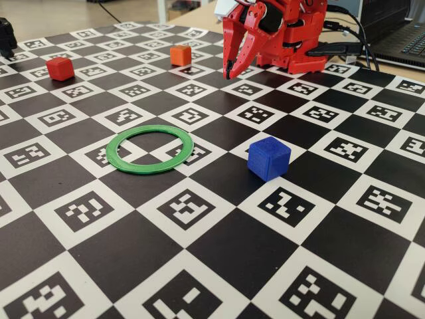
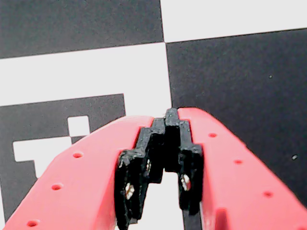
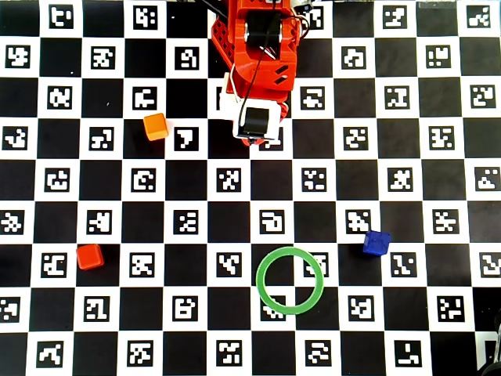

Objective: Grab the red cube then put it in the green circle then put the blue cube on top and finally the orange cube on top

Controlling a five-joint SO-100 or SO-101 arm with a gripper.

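Three cubes are sitting loose on the checkerboard mat [image 1: 219,259] with the little marker squares, and none of them is anywhere near the fingers.

Going front to back in the fixed view: closest to the camera is the blue cube [image 1: 269,158], on a black square just right of the green circle [image 1: 150,149]. The ring lies flat with nothing inside it, only mat showing through the open centre. In the overhead view the blue cube [image 3: 376,243] is up and to the right of the ring [image 3: 290,280], close but not touching.

Further back is the red cube [image 1: 60,68], way over on the left of the fixed view. Overhead it's at the left [image 3: 89,256], well apart from the ring. Beyond that is the orange cube [image 1: 180,55], near the back of the mat, a bit left of the arm. Overhead [image 3: 156,126] it's left of the arm's base.

The red arm [image 1: 279,33] is folded up at the far end, with the gripper [image 1: 230,70] hanging tip-down just above the mat, near the base. From overhead the arm [image 3: 258,63] is bunched up at top centre, gripper mostly hidden underneath it.

The wrist view shows the gripper [image 2: 171,115] with its black-padded tips pressed together and nothing between them, only mat squares below. All three cubes are outside that view.
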